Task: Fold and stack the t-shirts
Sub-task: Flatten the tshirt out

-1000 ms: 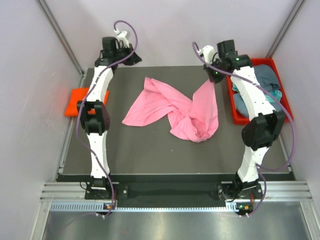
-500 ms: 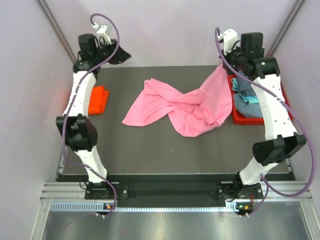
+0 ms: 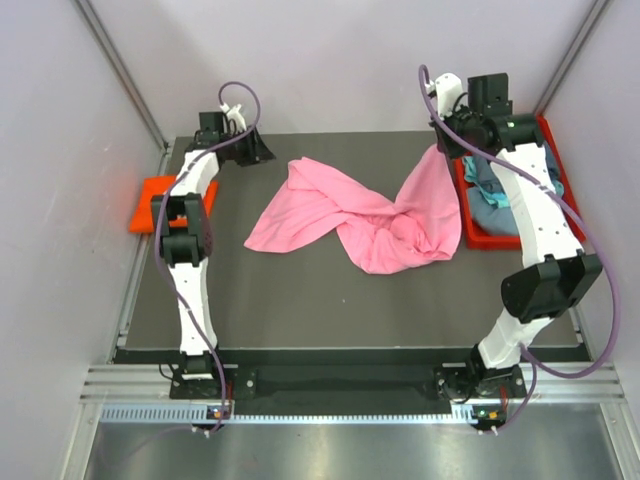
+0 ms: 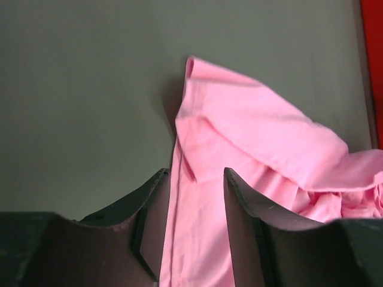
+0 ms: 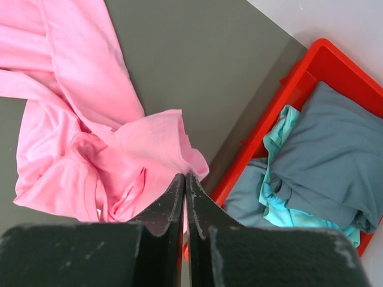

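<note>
A light pink t-shirt (image 3: pixel 350 215) lies crumpled and twisted across the middle of the dark table. My right gripper (image 3: pixel 447 148) is shut on its right edge and holds that part raised beside the red tray; the right wrist view shows the jaws (image 5: pixel 185 175) pinching the pink cloth (image 5: pixel 78 137). At the back left, my left gripper (image 3: pixel 255 150) is open, just left of the shirt's back corner. In its wrist view the parted fingers (image 4: pixel 195 170) frame the pink cloth (image 4: pixel 251 131) lying beyond them. An orange t-shirt (image 3: pixel 152 200) lies on the table's left edge.
The red tray (image 3: pixel 470 238) at the right edge holds a grey-blue shirt (image 5: pixel 329 143) and a teal one (image 5: pixel 281 143); its rim (image 5: pixel 311 60) is close to my right gripper. White walls enclose the back and sides.
My left gripper has opened and come down to the shirt's back left corner. The right gripper stays shut on the pink shirt, which it raised a little higher beside the tray.
</note>
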`<state>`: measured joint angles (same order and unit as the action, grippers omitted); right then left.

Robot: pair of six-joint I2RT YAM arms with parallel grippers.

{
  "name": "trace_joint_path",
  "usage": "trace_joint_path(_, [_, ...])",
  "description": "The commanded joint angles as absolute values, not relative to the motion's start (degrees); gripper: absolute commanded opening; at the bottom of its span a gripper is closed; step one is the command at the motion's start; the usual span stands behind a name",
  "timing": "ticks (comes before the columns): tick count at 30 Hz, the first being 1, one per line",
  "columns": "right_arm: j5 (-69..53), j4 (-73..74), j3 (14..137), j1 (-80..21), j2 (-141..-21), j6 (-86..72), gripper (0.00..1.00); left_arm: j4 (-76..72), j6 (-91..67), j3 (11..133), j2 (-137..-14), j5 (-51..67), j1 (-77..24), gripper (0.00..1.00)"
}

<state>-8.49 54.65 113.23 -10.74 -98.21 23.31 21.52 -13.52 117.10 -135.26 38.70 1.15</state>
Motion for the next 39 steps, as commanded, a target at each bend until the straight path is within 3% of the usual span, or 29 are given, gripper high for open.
trace_joint_path(1, [-9.0,54.0,113.6,-11.0,-98.9,22.8,0.00,14.6,-13.3,122.3,-135.3,38.9,1.2,0.46])
trace_joint_path(20, [-5.2,53.7,112.0,-11.2,-100.0,24.2,0.00,11.5,-12.7,128.3,-146.0,36.5,-5.9,0.44])
trace_joint_path(39, [-4.7,53.5,112.6,-11.2,-101.3,24.2,0.00,12.0,-10.1,131.0,-147.5,30.0,-4.9,0.42])
